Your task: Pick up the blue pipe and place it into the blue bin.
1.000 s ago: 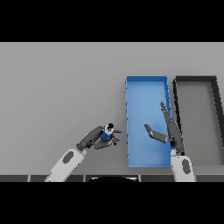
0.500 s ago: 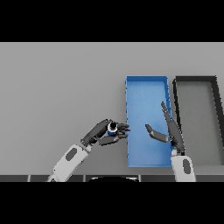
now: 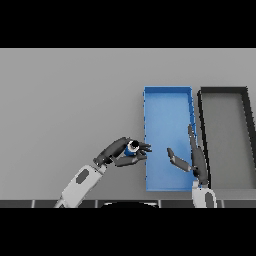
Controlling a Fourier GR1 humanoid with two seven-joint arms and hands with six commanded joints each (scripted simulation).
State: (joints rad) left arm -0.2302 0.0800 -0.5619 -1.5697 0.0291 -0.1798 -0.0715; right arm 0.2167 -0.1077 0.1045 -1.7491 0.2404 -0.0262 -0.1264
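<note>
Left hand (image 3: 121,151) grips blue pipe (image 3: 132,148) (unlabelled).

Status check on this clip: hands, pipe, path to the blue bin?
Left hand shut on blue pipe, just left of blue bin. Right hand open over bin's right side. Pipe not yet in bin; path clear.

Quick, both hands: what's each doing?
Left hand: shut on the small blue pipe.
Right hand: open, holding nothing, over the blue bin.
</note>
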